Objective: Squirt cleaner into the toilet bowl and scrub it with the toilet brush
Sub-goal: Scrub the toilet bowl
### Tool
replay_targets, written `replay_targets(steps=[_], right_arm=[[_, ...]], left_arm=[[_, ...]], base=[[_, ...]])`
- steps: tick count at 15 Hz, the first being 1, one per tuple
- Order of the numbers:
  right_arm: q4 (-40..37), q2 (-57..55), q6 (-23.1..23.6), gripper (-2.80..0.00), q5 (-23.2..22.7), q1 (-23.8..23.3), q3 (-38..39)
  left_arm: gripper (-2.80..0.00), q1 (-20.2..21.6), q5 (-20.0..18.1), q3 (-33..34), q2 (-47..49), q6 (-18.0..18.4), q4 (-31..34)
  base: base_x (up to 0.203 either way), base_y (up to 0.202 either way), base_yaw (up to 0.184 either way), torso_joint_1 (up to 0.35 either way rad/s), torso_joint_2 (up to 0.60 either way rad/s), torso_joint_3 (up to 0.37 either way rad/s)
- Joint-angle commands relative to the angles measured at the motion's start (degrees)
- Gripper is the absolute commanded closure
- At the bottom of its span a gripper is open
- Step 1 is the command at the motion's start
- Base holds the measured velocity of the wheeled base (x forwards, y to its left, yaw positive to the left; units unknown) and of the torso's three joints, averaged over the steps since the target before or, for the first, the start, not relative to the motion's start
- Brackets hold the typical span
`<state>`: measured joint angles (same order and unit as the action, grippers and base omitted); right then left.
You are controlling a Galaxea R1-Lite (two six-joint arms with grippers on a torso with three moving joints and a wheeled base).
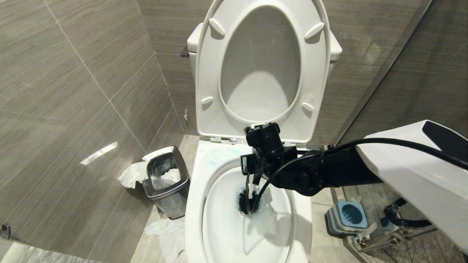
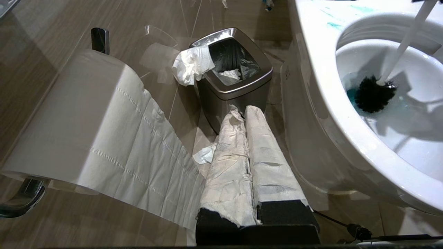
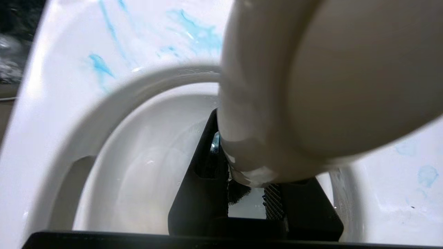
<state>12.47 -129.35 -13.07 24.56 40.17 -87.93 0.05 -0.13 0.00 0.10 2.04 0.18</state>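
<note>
Scrubbing stage, judged from the scene: cleaner already in, showing as teal tint in the water beside the bristles and as pale blue smears on the rim at the hinge end. Toilet brush down inside the toilet bowl, black bristle head pressed low against the wall at the waterline, white handle rising steeply toward the hinge end of the rim. Right gripper poised over that same end of the bowl, fingers clamped on the upper part of the handle, its rounded flat end sticking out behind the grip. Left gripper parked well above the floor, paper-wrapped fingers pressed together on nothing, pointing toward the steel waste bin with crumpled tissue over its lip; toilet roll close alongside. Blue-and-grey brush holder on the floor off the bowl's right edge.

Handling, as a judgement: light tool, stiff smooth plastic handle, likely slick if wetted, so prone to twisting or sliding in a pinch grip. Best held high and firmly, well clear of the wet head. Springy bristles, apt to flick droplets; hard glazed ceramic, so moderate pressure.
</note>
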Motion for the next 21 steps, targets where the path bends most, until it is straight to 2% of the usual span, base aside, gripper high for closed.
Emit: replay_targets(steps=[1, 3, 7, 12, 16, 21], right_arm=[[3.6, -4.1, 1.0, 0.0, 0.8, -0.3, 0.3], [6.7, -6.4, 1.8, 0.0, 1.7, -0.3, 1.1], [7.7, -7.0, 2.0, 0.0, 3.7, 0.4, 1.2], [7.0, 7.5, 2.2, 0.0, 3.7, 2.0, 6.1], [1.6, 19.9, 2.0, 0.0, 3.5, 2.4, 11.5], [1.5, 15.5, 1.5, 0.0, 3.5, 2.4, 11.3]], left_arm=[[0.0, 0.0, 0.0, 0.0, 0.0, 0.0, 0.0], [0.0, 0.0, 0.0, 0.0, 0.0, 0.0, 0.0], [0.0, 0.0, 0.0, 0.0, 0.0, 0.0, 0.0], [0.0, 0.0, 0.0, 0.0, 0.0, 0.0, 0.0], [0.0, 0.0, 0.0, 0.0, 0.0, 0.0, 0.0], [0.0, 0.0, 0.0, 0.0, 0.0, 0.0, 0.0]], base=[[0.0, 0.0, 0.0, 0.0, 0.0, 0.0], [0.0, 0.0, 0.0, 0.0, 0.0, 0.0], [0.0, 0.0, 0.0, 0.0, 0.0, 0.0], [0.0, 0.0, 0.0, 0.0, 0.0, 0.0], [0.0, 0.0, 0.0, 0.0, 0.0, 0.0], [0.0, 0.0, 0.0, 0.0, 0.0, 0.0]])
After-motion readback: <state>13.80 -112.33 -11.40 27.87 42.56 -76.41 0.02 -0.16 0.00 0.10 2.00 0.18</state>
